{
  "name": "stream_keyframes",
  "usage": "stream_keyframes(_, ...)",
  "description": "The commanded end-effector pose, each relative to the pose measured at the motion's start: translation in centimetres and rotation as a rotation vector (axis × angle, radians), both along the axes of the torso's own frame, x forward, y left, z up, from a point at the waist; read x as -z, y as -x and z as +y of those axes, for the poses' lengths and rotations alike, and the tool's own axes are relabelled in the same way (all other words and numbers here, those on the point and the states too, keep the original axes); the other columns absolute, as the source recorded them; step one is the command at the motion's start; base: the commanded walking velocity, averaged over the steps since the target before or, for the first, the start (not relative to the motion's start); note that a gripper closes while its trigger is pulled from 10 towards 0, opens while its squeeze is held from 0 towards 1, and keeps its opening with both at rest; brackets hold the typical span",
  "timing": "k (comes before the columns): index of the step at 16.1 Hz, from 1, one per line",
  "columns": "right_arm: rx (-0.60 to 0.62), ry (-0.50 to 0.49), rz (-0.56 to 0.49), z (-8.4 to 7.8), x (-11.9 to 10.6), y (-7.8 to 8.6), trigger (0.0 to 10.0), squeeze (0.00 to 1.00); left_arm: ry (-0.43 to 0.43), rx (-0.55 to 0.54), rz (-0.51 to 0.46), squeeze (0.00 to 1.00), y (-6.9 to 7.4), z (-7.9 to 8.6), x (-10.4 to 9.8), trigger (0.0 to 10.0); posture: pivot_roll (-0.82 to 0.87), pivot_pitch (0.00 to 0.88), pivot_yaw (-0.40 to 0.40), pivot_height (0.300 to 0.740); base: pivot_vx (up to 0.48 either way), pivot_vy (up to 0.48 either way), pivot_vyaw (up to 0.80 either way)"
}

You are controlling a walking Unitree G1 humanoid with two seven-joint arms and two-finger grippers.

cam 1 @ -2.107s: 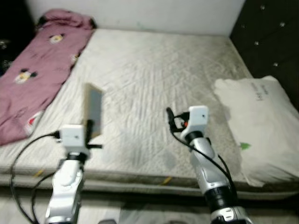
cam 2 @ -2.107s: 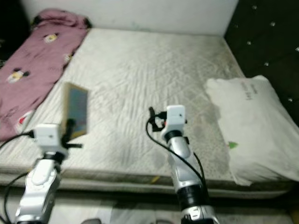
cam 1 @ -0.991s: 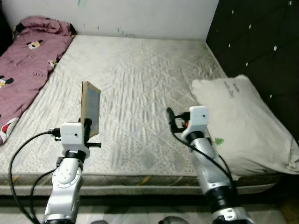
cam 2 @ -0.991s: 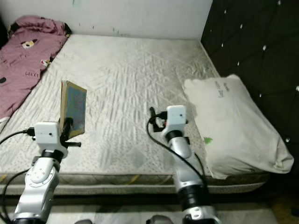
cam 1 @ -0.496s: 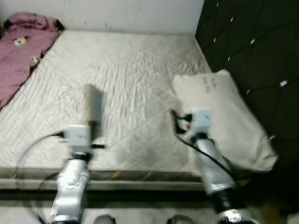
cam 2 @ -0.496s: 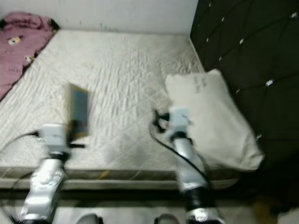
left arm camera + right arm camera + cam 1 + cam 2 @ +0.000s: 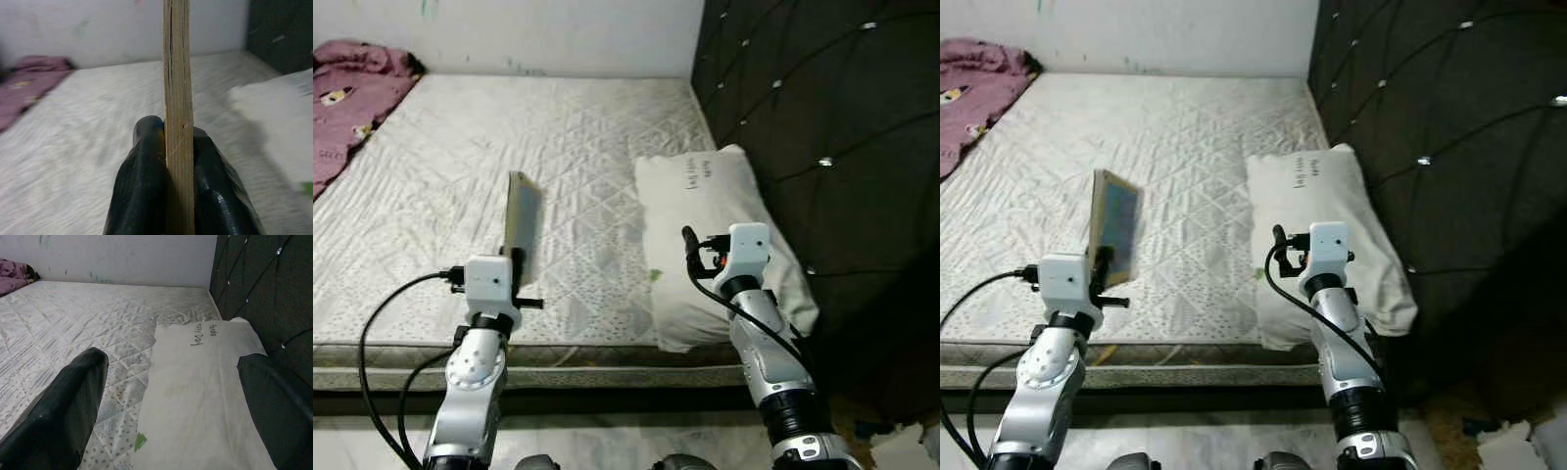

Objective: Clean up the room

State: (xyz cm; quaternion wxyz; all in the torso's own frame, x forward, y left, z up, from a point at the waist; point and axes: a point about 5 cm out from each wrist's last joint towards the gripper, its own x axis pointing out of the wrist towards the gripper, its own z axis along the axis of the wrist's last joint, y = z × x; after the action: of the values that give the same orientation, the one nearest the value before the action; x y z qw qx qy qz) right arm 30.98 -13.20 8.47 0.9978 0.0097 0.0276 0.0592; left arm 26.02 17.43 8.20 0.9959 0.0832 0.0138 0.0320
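Left pincer (image 7: 178,161) clamped on one upright book (image 7: 1114,227), lower left of frame. Right pincer (image 7: 171,396) spread wide over one pillow (image 7: 710,235) at mattress (image 7: 460,176) right edge. Wide bare mattress upper left.

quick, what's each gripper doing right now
left gripper: shut on the book, held upright above the mattress.
right gripper: open, holding nothing, aimed at the pillow.
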Motion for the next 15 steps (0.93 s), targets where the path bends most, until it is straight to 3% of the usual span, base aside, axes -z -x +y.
stream_keyframes(1, -0.016, 0.0, -0.011, 0.5, -0.4, -0.2, 10.0, 0.0, -0.047, -0.066, -0.033, 0.0, -0.3, 1.1, -1.0, 10.0, -0.06, 0.002, -0.017, 0.74, 0.0, 0.0, 0.0)
stream_keyframes(2, -0.016, 0.0, -0.014, 0.6, -0.4, -0.3, 10.0, 0.0, 0.029, 0.028, -0.083, 0.0, 0.0, 1.2, -1.2, 10.0, -0.06, 0.0, -0.015, 0.74, 0.0, 0.0, 0.0)
stream_keyframes(3, -0.015, -0.001, -0.016, 0.5, -0.5, -0.3, 10.0, 0.0, 0.059, 0.021, -0.083, 0.0, 0.2, 1.4, -1.1, 10.0, -0.06, 0.0, -0.015, 0.74, 0.0, 0.0, 0.0)
stream_keyframes(5, -0.012, -0.008, -0.017, 0.5, -0.6, -0.3, 10.0, 0.0, 0.029, 0.017, -0.068, 0.0, 0.1, 1.2, -1.0, 10.0, -0.06, 0.0, -0.015, 0.74, 0.0, 0.0, 0.0)
stream_keyframes(9, -0.012, -0.012, -0.014, 0.5, -0.6, -0.2, 10.0, 0.0, 0.015, 0.057, -0.06, 0.0, -0.1, 0.3, -1.0, 10.0, -0.06, 0.004, -0.015, 0.74, 0.0, 0.0, -0.66)
stream_keyframes(15, -0.017, -0.009, -0.006, 0.5, -0.4, -0.1, 10.0, 0.0, 0.042, 0.091, -0.073, 0.0, 0.1, 0.2, -1.1, 10.0, -0.06, 0.01, -0.014, 0.74, 0.0, 0.0, 0.0)
